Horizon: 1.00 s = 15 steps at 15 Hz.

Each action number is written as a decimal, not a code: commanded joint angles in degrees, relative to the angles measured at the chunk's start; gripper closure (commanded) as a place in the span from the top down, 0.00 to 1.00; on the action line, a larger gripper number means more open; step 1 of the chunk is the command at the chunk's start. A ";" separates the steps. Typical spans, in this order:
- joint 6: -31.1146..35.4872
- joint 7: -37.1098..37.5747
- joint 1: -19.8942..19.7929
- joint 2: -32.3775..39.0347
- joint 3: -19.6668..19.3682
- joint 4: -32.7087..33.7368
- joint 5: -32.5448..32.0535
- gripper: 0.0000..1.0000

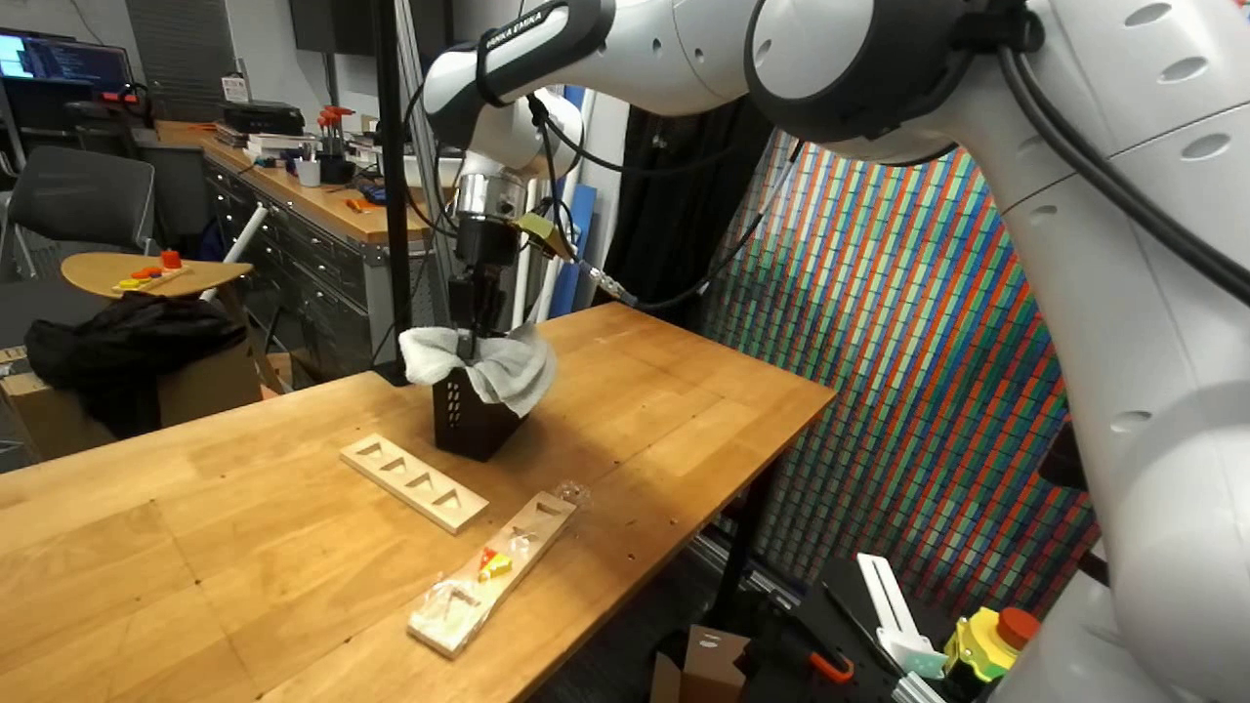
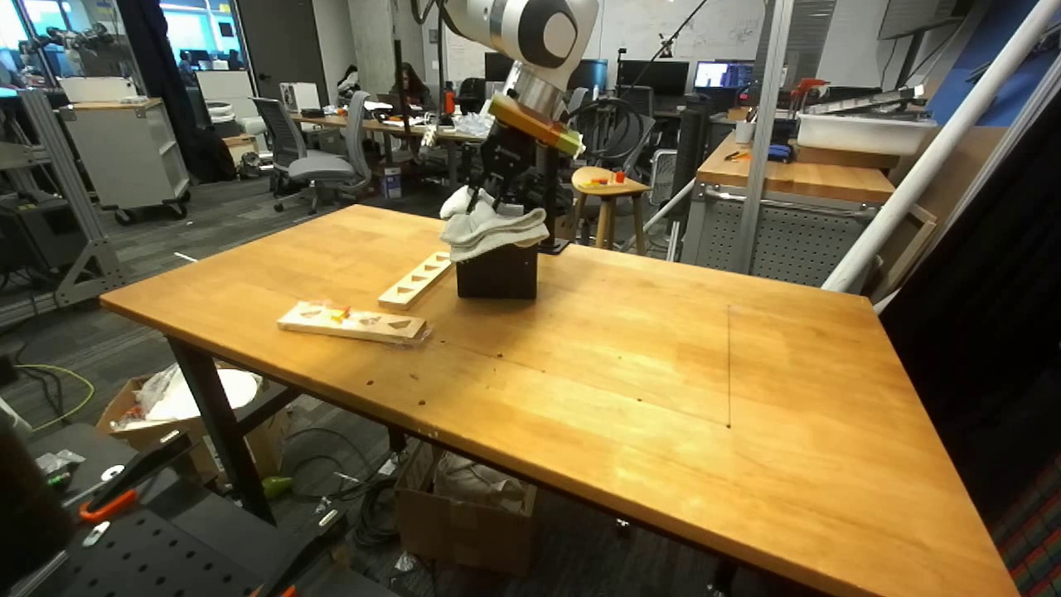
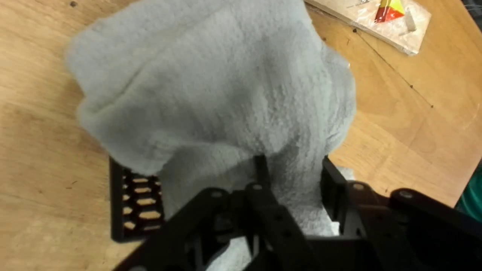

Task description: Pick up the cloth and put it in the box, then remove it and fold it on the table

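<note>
Right, the black two-fingered claw is down in the off-white soft fabric cloth, fingertips parted w/ a fold btwn them! Cloth's bunched over the top of the small black upright box w/ holed sides, hanging past the rim; can't tell how much is inside. Box stands on the light-brown wooden desk, nr a pale wooden slotted board & a plastic-wrapped wooden board w/ a red-yellow piece.
</note>
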 commanded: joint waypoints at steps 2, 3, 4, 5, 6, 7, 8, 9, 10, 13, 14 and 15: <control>-2.24 0.01 0.24 -4.15 -0.52 1.13 -0.43 0.77; -2.34 0.03 0.33 -4.81 -0.62 1.18 -0.53 0.84; -2.46 -0.01 0.42 -5.54 -0.69 1.14 -0.63 0.92; -2.37 -0.07 0.48 -6.02 -0.76 1.12 -0.67 0.98; -2.45 -0.10 0.55 -6.34 -0.81 1.19 -0.71 0.72; -2.45 -0.18 0.60 -6.64 -0.83 1.13 -0.70 0.62; -2.47 -0.25 0.70 -6.81 -0.81 1.07 -0.71 0.66; -2.40 -0.35 0.75 -6.99 -0.80 0.96 -0.68 0.67; -2.21 -0.47 0.78 -7.01 -0.75 0.73 -0.55 0.47; -2.13 -0.56 0.90 -6.96 -0.72 0.46 -0.49 0.35; -2.05 -0.63 0.94 -7.01 -0.72 0.35 -0.51 0.25; -2.08 -0.65 0.94 -7.03 -0.71 0.34 -0.50 0.17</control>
